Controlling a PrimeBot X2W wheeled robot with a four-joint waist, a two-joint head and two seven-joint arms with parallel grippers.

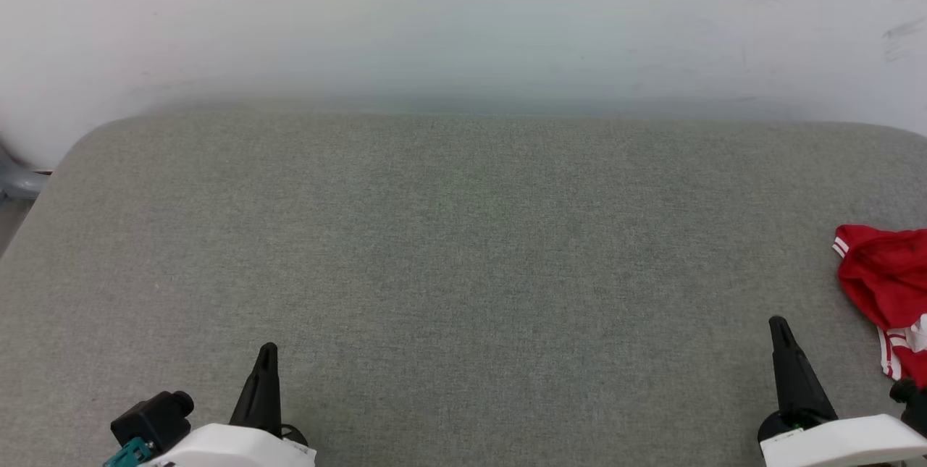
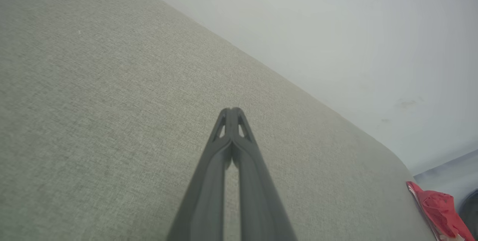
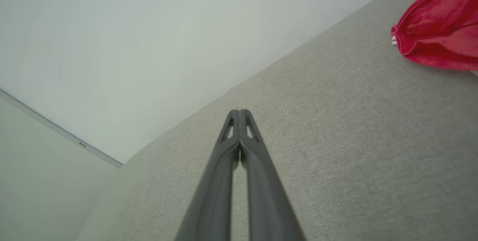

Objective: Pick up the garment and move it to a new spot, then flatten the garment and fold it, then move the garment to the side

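The garment (image 1: pixel 887 286), red with red-and-white striped trim, lies crumpled at the far right edge of the grey fabric surface (image 1: pixel 449 250), partly cut off by the picture's edge. The left wrist view has it as a red heap (image 2: pixel 440 211) at the lower right, and the right wrist view catches the same garment (image 3: pixel 437 31) at the upper right. My right gripper (image 1: pixel 778 324) stands shut at the lower right, a short way left of the garment and apart from it; its tips (image 3: pixel 239 111) meet with nothing between them. Far from the garment, at the lower left, my left gripper (image 1: pixel 268 347) is shut and empty, tips (image 2: pixel 231 109) together.
A pale wall (image 1: pixel 463 18) rises right behind the surface's far edge. The surface has rounded corners. At the far left edge a grey object (image 1: pixel 18 181) pokes in beside the floor.
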